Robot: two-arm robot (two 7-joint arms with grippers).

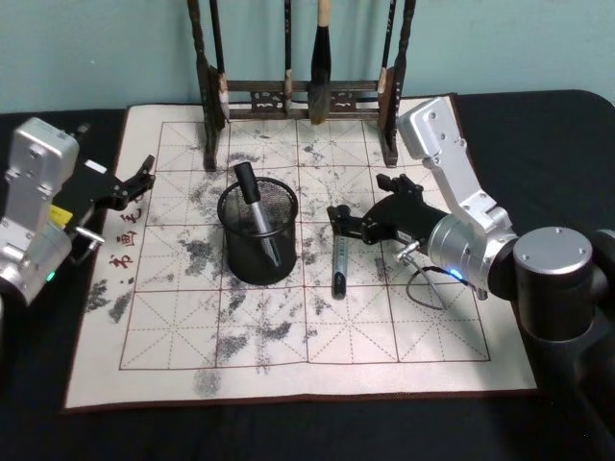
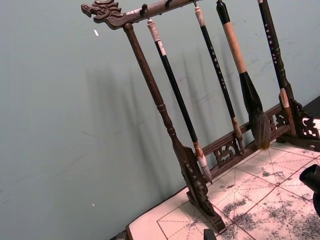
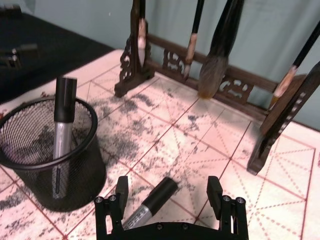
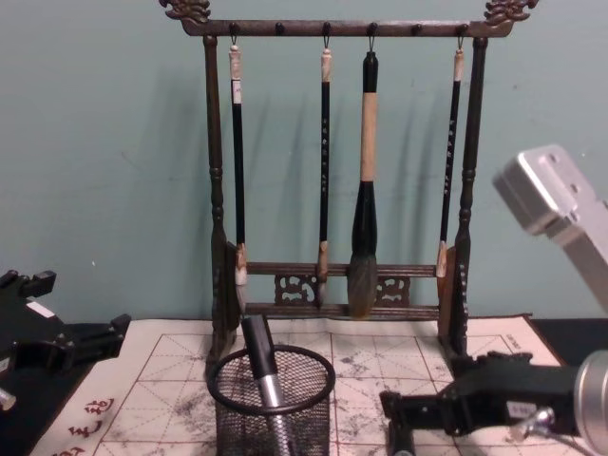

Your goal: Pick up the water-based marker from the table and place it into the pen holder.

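Note:
A water-based marker (image 1: 339,271) with a grey barrel and black cap lies on the white grid mat (image 1: 192,336), just right of the black mesh pen holder (image 1: 258,252). My right gripper (image 1: 357,209) hovers open over the marker's far end. In the right wrist view that marker (image 3: 151,201) lies between the two spread fingers (image 3: 121,190), with no contact visible. A second marker (image 1: 253,204) stands tilted inside the pen holder (image 3: 47,160), cap up, also seen from the chest (image 4: 260,364). My left gripper (image 1: 136,181) rests open at the mat's left edge.
A tall dark wooden brush rack (image 1: 298,96) with several hanging brushes stands along the mat's back edge, close behind the pen holder (image 4: 272,410). The mat's front half has ink stains. Dark tabletop (image 1: 538,125) surrounds the mat.

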